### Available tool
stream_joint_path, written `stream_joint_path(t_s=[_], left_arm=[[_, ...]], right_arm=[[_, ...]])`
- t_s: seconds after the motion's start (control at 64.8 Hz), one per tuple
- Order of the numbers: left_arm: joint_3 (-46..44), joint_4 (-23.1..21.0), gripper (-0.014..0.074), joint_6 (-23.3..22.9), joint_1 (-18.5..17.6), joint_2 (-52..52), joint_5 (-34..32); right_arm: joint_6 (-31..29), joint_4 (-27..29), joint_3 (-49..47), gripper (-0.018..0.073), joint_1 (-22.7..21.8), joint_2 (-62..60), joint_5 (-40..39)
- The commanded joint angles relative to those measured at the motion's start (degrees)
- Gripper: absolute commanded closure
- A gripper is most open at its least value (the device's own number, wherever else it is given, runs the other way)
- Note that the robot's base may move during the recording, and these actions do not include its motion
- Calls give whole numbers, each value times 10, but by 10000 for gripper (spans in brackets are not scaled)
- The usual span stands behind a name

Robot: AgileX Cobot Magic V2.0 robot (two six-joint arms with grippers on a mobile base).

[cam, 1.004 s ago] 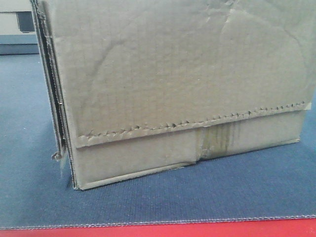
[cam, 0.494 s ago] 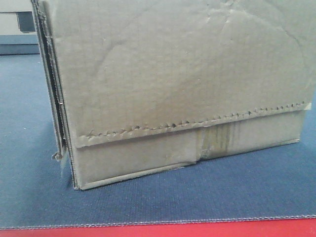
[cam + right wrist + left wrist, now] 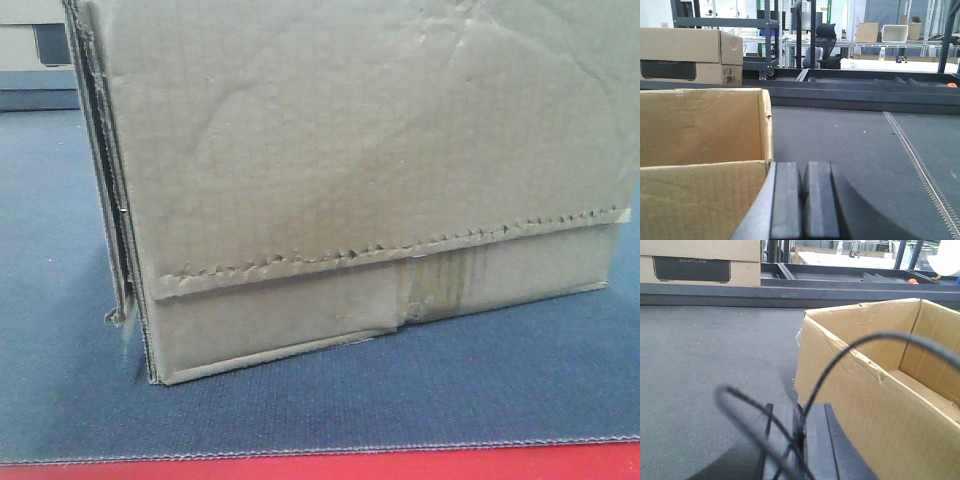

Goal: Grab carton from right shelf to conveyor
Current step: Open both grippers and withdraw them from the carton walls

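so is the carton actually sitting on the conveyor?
Touching. The front-facing view shows the carton with its bottom edge resting flush on the conveyor belt, no gap visible.

Far at the back, a tan box with a black label (image 3: 680,55) sits on a ledge, a black office chair (image 3: 822,42) stands by the tables, and a white tub (image 3: 900,33) rests beside another small brown box (image 3: 867,32).
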Motion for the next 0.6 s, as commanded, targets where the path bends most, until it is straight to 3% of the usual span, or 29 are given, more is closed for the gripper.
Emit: stream_joint_path(t_s=[0.0, 0.216, 0.309, 0.371, 0.494, 0.587], left_arm=[[0, 4, 607, -3, 3, -3, -13], [1, -2, 607, -3, 3, -3, -13], [3, -62, 607, -2, 16, -13, -2], [7, -76, 607, 6, 40, -22, 3], [39, -111, 607, 95, 99, -53, -26], [83, -171, 607, 153, 147, -86, -47]], right_arm=[[1, -5, 2, 627, -3, -3, -17], [1, -5, 2, 627, -3, -3, -17], [1, -5, 2, 627, -3, -3, -17], [1, -5, 2, 627, -3, -3, -17], [1, -5, 2, 627, -3, -3, -17], [1, -5, 2, 627, -3, -3, -17]])
